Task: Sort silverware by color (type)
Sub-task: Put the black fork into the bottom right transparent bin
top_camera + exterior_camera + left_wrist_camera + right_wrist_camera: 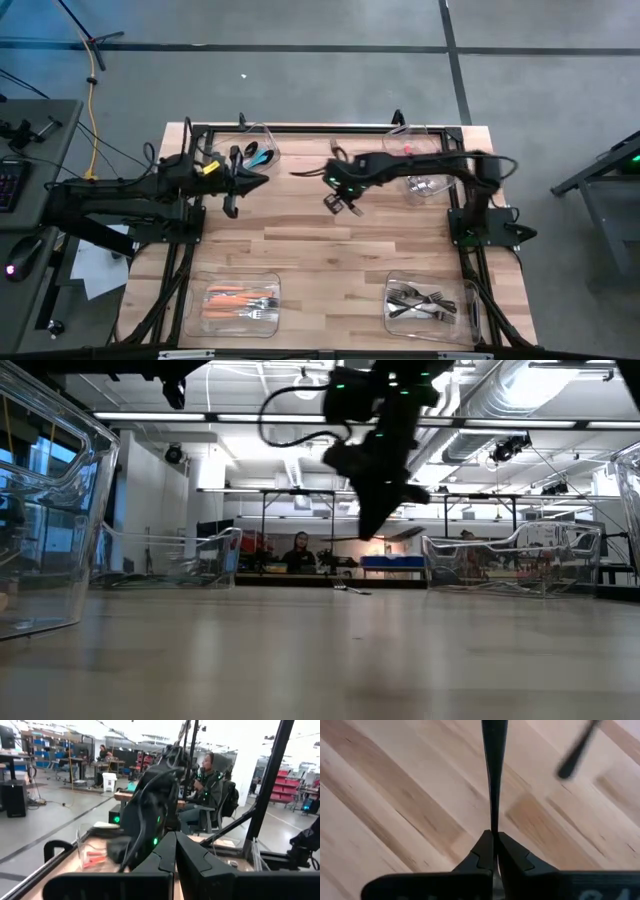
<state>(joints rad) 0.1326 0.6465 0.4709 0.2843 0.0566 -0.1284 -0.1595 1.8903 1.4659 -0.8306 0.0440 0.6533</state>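
My right gripper (342, 200) (368, 530) hangs over the middle of the table's far half, pointing steeply down and shut on a slim black piece of silverware (494, 775). Another dark piece (303, 172) (350, 589) lies flat on the wood toward the far edge. My left gripper (260, 181) (175, 847) waits shut and level beside the far-left bin, holding nothing. Teal pieces lie in the far-left bin (262, 152), orange ones in the near-left bin (240, 300), black forks in the near-right bin (430, 300). My right gripper pinches one end of the black piece's thin handle (493, 822) between its two fingertips. The fingers come from above, slanting down, and the handle lies about level, crossways to the fingers. The piece is clear of the table.
A far-right clear bin (420, 160) holds something red. Black frame rails (300, 128) run round the table's edges. Bare wood lies between the four bins. People sit in the room beyond the table.
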